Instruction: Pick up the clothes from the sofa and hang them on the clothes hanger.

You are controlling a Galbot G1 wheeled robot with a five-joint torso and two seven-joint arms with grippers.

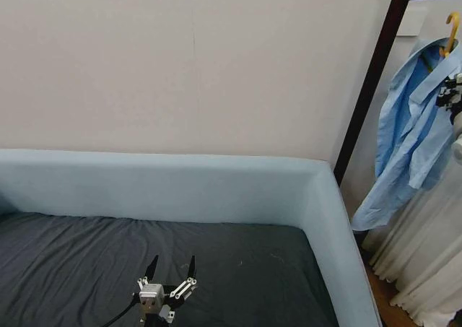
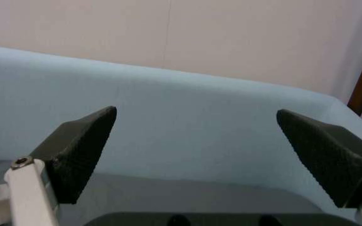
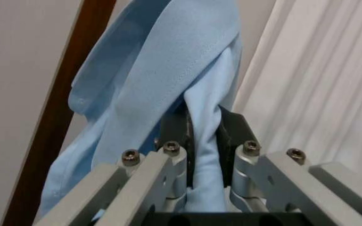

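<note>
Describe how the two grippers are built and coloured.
The left gripper has two black, tapering fingers with a finely textured surface, on white links and a silver-grey block with a black cable trailing from it. The right gripper has dark fingers on bare grey metal links fastened with hex-socket bolts.

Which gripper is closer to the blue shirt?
Right. The right gripper is shut on the blue shirt; the left gripper hangs open over the sofa, well away.

Before me the sofa [image 1: 216, 186] shows a pale blue back and a dark grey seat [image 1: 238, 262]. A shirt [image 1: 404, 146] is held in my right gripper.
</note>
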